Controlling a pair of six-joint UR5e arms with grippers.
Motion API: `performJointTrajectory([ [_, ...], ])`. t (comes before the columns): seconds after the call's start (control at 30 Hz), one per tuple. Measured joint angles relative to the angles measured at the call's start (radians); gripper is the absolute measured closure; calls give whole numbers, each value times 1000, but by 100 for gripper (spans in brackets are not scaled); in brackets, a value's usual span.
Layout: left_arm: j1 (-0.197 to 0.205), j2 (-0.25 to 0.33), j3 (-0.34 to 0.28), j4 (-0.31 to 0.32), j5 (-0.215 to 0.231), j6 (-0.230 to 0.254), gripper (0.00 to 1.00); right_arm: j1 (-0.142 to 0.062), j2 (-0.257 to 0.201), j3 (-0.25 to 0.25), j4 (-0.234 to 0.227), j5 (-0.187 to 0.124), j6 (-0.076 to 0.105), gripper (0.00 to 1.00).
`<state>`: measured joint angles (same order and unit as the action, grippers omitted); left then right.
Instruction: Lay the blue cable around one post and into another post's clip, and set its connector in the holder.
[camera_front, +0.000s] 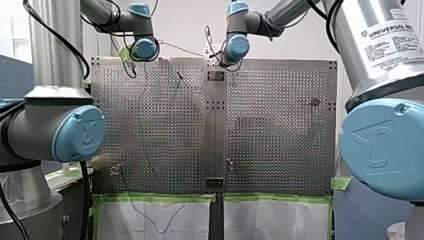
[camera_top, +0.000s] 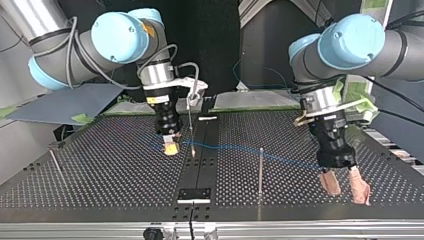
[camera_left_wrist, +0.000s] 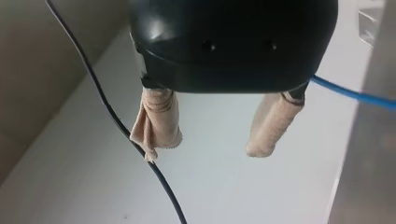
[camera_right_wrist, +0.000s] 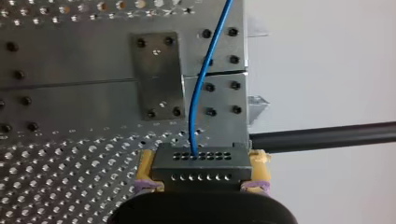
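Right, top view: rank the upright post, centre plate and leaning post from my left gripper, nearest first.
1. The upright post, right of centre, closest to my left gripper.
2. The centre plate, middle, near edge.
3. The leaning post, far left.

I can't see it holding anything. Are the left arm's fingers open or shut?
Open. The left gripper shows beige fingers apart, nothing between them.

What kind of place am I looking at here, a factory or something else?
Probably a robotics lab test bench: my left arm and my right arm work over a perforated table with thin posts, handling a blue cable.
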<state>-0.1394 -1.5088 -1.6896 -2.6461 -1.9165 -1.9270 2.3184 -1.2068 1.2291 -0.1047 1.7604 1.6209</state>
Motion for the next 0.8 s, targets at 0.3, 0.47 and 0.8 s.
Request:
performJointTrajectory([
  [0.3, 58, -73, 73, -73, 73, 45, 0, -27, 18, -80, 79, -2, 11, 72],
  [0.47, 52, -111, 111, -111, 111, 79, 0, -51, 26, -121, 100, -4, 20, 72],
  [0.8, 30, -193, 188, -193, 172, 100, 0, -86, 36, -202, 113, -1, 22, 72],
])
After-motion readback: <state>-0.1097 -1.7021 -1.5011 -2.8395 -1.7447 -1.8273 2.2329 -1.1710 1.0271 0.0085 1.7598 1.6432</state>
